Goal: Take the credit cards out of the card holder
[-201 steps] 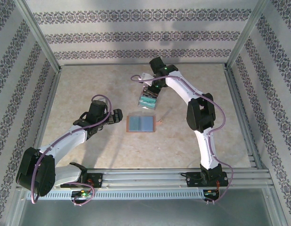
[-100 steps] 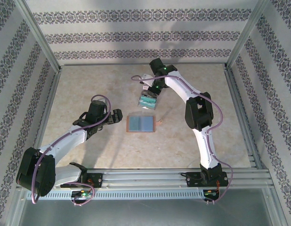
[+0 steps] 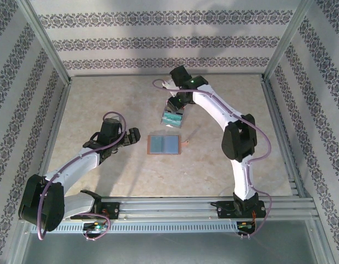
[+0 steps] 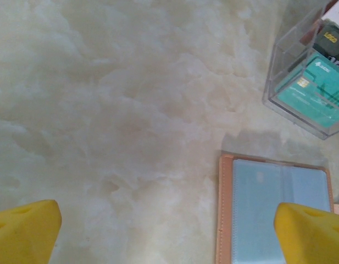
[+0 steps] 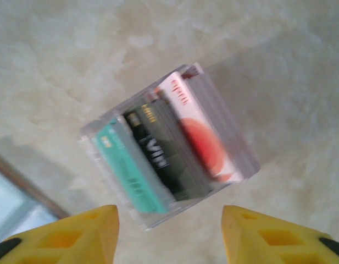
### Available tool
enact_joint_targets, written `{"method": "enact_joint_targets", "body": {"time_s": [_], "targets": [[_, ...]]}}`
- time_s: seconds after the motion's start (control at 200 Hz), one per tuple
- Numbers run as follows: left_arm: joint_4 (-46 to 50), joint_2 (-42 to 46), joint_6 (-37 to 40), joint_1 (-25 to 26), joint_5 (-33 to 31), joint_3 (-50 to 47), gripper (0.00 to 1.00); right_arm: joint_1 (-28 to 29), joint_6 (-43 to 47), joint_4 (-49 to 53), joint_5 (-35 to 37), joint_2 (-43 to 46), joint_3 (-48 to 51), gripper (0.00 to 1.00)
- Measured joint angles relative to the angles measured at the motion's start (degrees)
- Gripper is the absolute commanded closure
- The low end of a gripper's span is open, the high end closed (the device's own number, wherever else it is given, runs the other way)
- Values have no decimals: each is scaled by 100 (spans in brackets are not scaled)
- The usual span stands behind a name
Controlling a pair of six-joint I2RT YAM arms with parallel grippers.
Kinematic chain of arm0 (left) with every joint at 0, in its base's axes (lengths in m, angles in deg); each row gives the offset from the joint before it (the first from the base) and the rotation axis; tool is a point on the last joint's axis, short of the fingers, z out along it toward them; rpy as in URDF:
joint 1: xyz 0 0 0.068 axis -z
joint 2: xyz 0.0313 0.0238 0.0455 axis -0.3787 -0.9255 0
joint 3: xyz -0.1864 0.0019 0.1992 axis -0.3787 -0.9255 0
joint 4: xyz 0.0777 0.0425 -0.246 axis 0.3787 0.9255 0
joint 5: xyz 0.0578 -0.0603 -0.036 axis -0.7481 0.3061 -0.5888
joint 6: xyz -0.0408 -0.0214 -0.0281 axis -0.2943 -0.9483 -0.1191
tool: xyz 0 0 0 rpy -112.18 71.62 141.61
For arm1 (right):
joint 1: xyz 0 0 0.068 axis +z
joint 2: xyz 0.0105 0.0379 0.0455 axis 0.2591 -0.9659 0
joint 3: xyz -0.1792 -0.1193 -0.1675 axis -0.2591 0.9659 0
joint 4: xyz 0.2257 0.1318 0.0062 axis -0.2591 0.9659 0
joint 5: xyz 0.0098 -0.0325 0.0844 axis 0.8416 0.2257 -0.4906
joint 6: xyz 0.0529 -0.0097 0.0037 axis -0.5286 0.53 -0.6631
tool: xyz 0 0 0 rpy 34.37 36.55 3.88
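The card holder (image 3: 165, 144), a small flat brown leather-like bifold with a blue-grey inside, lies open and flat near the middle of the pale marbled table (image 3: 103, 104), both pocket panels facing up. Just beyond it stands a clear plastic box (image 3: 171, 118) holding a teal, a black and a white-and-red card on edge. The right gripper (image 5: 169, 231) hovers over the box, yellow fingers apart, gripping nothing. The left gripper (image 4: 164, 231) hangs beside the holder's left edge, jaws wide.

White links (image 3: 212, 108), black joints (image 3: 239, 144), purple cables (image 3: 115, 115); yellow fingertips (image 5: 65, 234) on each claw (image 5: 169, 234).
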Motion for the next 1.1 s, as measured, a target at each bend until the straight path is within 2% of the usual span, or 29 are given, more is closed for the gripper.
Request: {"method": "enact_joint_targets", "body": {"time_s": [0.155, 0.48, 0.75, 1.099], "targets": [[-46, 70, -131, -90, 2, -162, 1, 625, -1147, -140, 192, 520, 859, 37], [-378, 321, -389, -256, -2, -494, 1, 1609, -2938, -348, 236, 485, 1818, 31], [-490, 330, -514, -343, 26, -632, 1, 2109, -3499, -505, 225, -26, 1781, 31], [-542, 485, -627, -428, 57, -774, 1, 2153, -3692, -592, 337, -304, 1644, 30]]}}
